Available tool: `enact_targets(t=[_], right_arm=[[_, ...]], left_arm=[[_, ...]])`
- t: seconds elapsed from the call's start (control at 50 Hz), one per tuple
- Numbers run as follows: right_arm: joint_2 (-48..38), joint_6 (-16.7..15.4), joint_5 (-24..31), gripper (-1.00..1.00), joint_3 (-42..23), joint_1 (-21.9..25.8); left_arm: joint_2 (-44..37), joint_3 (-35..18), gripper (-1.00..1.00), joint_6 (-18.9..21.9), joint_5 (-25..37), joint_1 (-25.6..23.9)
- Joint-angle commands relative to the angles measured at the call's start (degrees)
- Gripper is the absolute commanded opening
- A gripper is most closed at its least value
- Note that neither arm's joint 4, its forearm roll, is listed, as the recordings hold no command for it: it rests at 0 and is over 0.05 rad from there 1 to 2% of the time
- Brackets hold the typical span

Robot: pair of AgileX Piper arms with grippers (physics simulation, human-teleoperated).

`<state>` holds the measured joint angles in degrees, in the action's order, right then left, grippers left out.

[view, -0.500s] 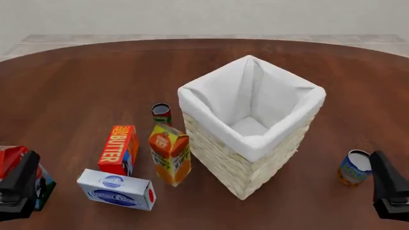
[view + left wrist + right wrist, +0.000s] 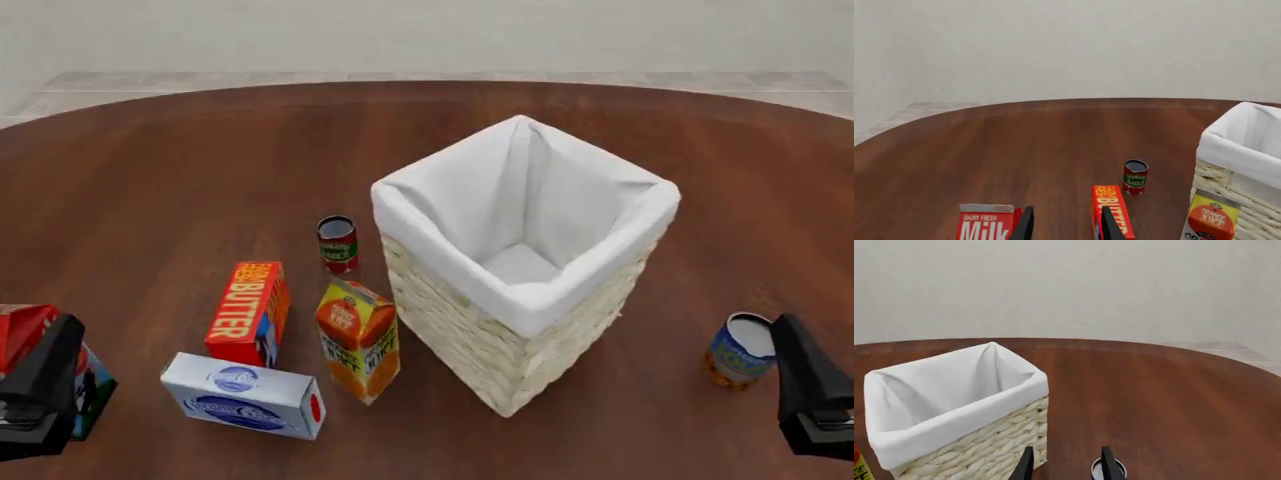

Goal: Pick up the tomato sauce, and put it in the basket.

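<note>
The left claw (image 2: 1063,225) shows in its wrist view as two dark fingertips with a clear gap between them and nothing in that gap — parted, empty. In the front view the left arm sits low at the near left corner of the tabletop (image 2: 160,170), beside a red milk carton (image 2: 20,335) at the edge of the picture. The right claw (image 2: 1063,464) looks the same in its own view: two tips apart, holding nothing, with the silver top of a blue-and-orange can (image 2: 738,350) showing just past one tip. In the front view that can stands upright close to the right arm, well to the right of the basket (image 2: 521,300). Outward from the left arm lie a white-and-blue box (image 2: 243,395) flat on the tabletop, then a red butter box (image 2: 248,312) standing on its long edge, and an orange juice carton (image 2: 358,340) upright, just beside the basket's near-left wall. Beyond the butter and the juice stands the tomato sauce (image 2: 336,243) — upright on the tabletop, near the basket's left corner, apart from both claws. The basket stands upright in the middle of the tabletop, its white lining folded over the rim and its inside showing only cloth.
</note>
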<state>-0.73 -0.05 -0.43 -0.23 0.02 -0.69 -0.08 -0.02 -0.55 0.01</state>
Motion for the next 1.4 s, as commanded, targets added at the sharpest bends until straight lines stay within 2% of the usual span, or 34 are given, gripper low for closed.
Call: enact_targets(t=[0.02,0.1,0.42,0.46,0.5,0.52,0.54,0.56,0.6,0.72,0.78,0.88,1.04,1.1,1.2,1.4], right_arm=[[-0.11,-0.01,-0.11,1.0,0.0,0.0],[-0.12,0.0,-0.11,1.0,0.0,-0.01],[-0.12,0.0,-0.11,1.0,0.0,-0.02],[-0.13,-0.01,-0.11,1.0,0.0,-0.01],[-0.12,0.01,-0.11,1.0,0.0,-0.02],[-0.11,-0.02,-0.11,1.0,0.0,-0.01],[-0.11,-0.01,-0.11,1.0,0.0,0.0],[-0.11,-0.01,-0.11,1.0,0.0,0.0],[-0.14,0.0,-0.12,1.0,0.0,0.0],[-0.12,-0.03,-0.11,1.0,0.0,-0.01],[-0.13,-0.01,-0.11,1.0,0.0,-0.02],[-0.12,0.01,-0.11,1.0,0.0,-0.01],[-0.13,-0.01,-0.11,1.0,0.0,-0.01],[-0.1,0.0,-0.11,1.0,0.0,-0.01],[-0.14,0.0,-0.12,1.0,0.0,-0.01],[-0.12,-0.01,-0.11,1.0,0.0,0.0]], left_arm=[[-1.34,-0.02,1.0,-0.04,-1.26,0.0],[0.22,-0.08,1.0,-0.04,0.33,-0.01],[-0.06,0.0,1.0,0.0,0.03,-0.06],[-0.01,-0.01,1.0,0.0,0.35,-3.45],[-10.08,0.02,1.0,-2.79,-5.41,-1.8],[-10.53,0.03,1.0,-2.79,-5.86,-1.8],[-6.75,-0.63,1.0,0.56,-3.7,-3.1],[-6.42,-0.67,1.0,0.56,-3.33,-3.1],[-8.4,-4.24,1.0,-3.07,-1.03,-2.67],[-16.18,-8.88,1.0,-2.64,1.11,-5.45],[-20.39,-11.17,1.0,0.33,1.94,-5.54],[-24.31,-14.71,1.0,-2.87,4.49,-6.56],[-28.0,-20.29,1.0,-2.95,7.61,-7.61],[-30.41,-22.55,1.0,-4.79,8.98,-8.26],[-33.72,-26.52,1.0,-5.64,9.96,-8.81],[-37.94,-31.14,1.0,-7.04,12.23,-10.04]])
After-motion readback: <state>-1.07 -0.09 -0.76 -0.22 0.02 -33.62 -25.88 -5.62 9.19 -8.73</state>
